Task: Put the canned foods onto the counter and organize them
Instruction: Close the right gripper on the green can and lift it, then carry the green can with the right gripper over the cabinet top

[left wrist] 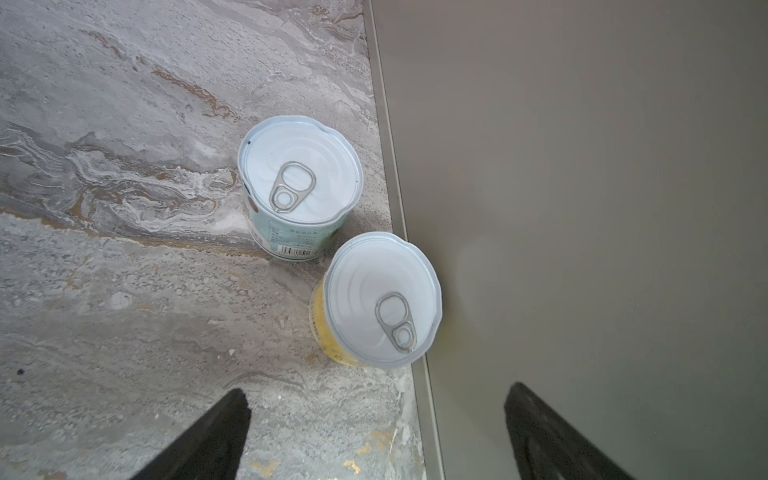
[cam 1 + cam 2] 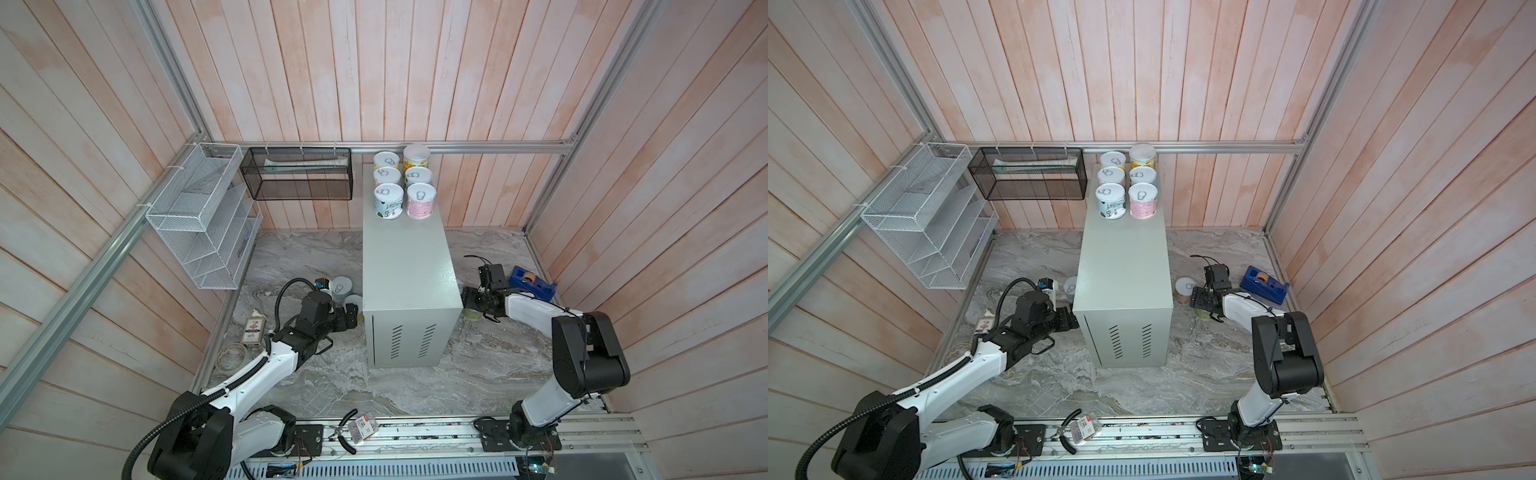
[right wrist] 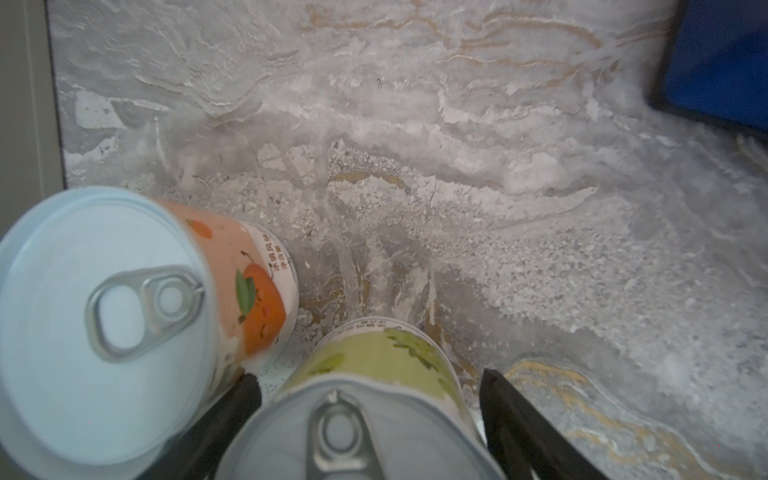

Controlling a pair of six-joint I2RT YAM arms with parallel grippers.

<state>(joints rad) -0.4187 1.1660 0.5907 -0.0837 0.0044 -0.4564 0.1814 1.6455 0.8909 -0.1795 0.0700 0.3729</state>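
Six cans (image 2: 419,176) stand upright, lids up, in two rows of three at the back of the grey-green cabinet (image 2: 405,257) top. Four more stand upright on the marble surface (image 2: 299,257) — pale-blue can (image 1: 299,187) and yellow can (image 1: 382,299) left of the cabinet, orange can (image 3: 104,316) and green can (image 3: 374,365) right. The left jaws spread wide, empty, near the yellow can; the right jaws straddle the green can — a gap shows on one side.
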